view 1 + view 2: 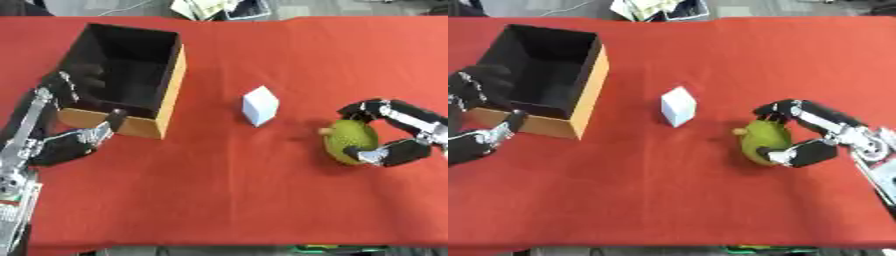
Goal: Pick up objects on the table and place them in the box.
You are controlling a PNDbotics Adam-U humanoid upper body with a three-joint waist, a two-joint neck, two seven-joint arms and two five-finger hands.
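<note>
Table (262, 200): covered in a red cloth, carrying everything in the scene.
Box (171, 80): open-topped, black inside with tan outer walls, standing near the table's far left corner; nothing can be made out inside it.
White block (260, 105): a small white box-shaped object, sitting flat on one face, about the middle of the table, well apart from the box and near the green fruit.
Green fruit (350, 141): a bumpy yellow-green, jackfruit-like object with a short stub at its left end, lying on the cloth toward the table's right edge.
Right hand (815, 132): comes in from the right edge; its fingers (776, 108) curl over the far side of the green fruit and the thumb presses the near side, so the hand is clamped round it. The fruit looks to be resting on the cloth.
Left hand (74, 130): at the table's left edge, wrapped round the box's near left corner, fingers reaching over the box's inside and the thumb against the near wall.
</note>
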